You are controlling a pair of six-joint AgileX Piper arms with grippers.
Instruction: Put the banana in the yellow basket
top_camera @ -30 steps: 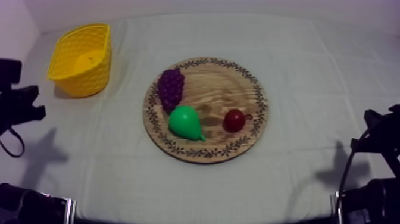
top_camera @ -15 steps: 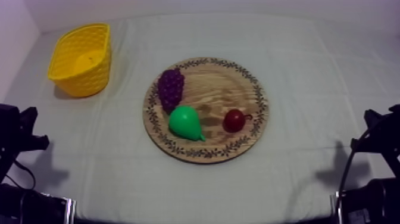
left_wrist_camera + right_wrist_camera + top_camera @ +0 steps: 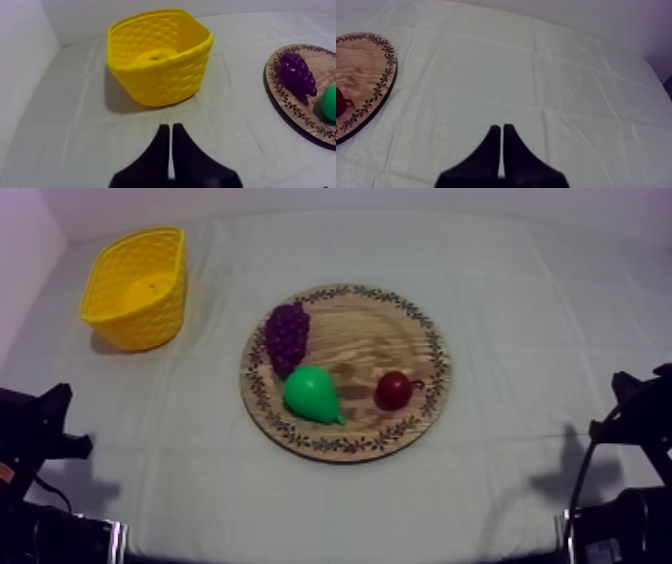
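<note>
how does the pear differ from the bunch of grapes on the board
The pear is bright green, the bunch of grapes dark purple. The pear is smooth and tapers to a tip; the grapes are a knobbly cluster. Both lie on the round wooden board.

1. Soft, even light covers the bench, pale grey-white with a faint violet cast toward its far edge.
2. The yellow basket drops a soft shadow toward the front left corner.
3. Two dim shadows lie near the front corners.
4. Small dark shadows sit beside the pear on the wooden board.
5. The far edge bows slightly in the top view.
</note>
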